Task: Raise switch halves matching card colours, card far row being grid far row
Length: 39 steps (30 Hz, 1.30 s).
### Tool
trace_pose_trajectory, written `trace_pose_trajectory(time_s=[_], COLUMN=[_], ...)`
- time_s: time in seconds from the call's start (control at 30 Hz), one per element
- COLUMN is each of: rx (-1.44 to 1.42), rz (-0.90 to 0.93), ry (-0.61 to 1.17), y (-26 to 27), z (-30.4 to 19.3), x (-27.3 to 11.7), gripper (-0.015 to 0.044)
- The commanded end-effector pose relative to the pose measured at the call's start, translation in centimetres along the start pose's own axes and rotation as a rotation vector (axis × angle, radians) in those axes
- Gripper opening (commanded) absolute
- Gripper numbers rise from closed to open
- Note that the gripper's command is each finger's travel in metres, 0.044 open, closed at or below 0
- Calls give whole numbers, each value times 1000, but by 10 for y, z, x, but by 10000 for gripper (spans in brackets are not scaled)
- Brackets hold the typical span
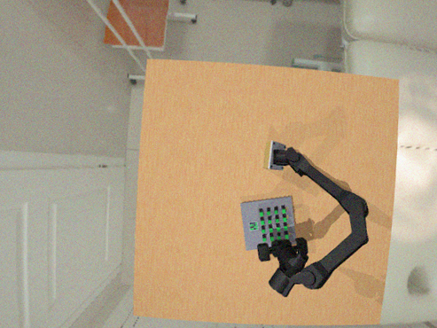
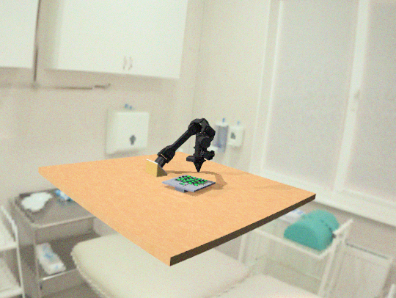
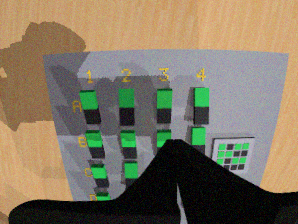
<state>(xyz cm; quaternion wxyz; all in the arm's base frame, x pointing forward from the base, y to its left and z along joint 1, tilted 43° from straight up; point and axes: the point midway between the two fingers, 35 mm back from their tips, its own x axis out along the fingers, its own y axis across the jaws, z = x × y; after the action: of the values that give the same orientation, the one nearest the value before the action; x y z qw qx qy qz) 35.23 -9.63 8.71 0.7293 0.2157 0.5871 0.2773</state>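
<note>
1. The pincer (image 1: 282, 245) (image 2: 198, 170) (image 3: 173, 145) is closed, its fingertips together, with nothing between them.
2. It points down above the panel (image 1: 250, 238) (image 2: 170, 182) (image 3: 256, 90), clear of the switches.
3. The panel lies on the desk (image 1: 195, 124) (image 2: 128, 205) (image 3: 150, 25), near the arm's mount (image 1: 271, 143) (image 2: 151, 168).
4. Its switches stand in a grid, each with a green half and a dark half; columns 1 to 4 and rows A to D are marked in yellow.
5. The card (image 1: 253, 226) (image 2: 182, 184) (image 3: 234, 154) sits on the panel, just beside column 4; its far row reads green, dark, green, green.
6. In the wrist view all of row A shows, while the pincer hides much of the nearer rows.
7. Shadow covers the panel around A1 and A2.
</note>
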Motion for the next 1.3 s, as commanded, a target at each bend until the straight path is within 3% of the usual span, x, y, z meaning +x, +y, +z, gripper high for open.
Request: trace_pose_trajectory(time_s=[0.0,0.13,0.4,1.27], rx=[-2,-3,-3,-3], rz=[3,1,2,4], ry=[19,18,-7,-9], y=[-6,-33,-33,-32], z=[-2,-2,-3,-4], x=[-3,-3,31,56], gripper=[0,0,0,0])
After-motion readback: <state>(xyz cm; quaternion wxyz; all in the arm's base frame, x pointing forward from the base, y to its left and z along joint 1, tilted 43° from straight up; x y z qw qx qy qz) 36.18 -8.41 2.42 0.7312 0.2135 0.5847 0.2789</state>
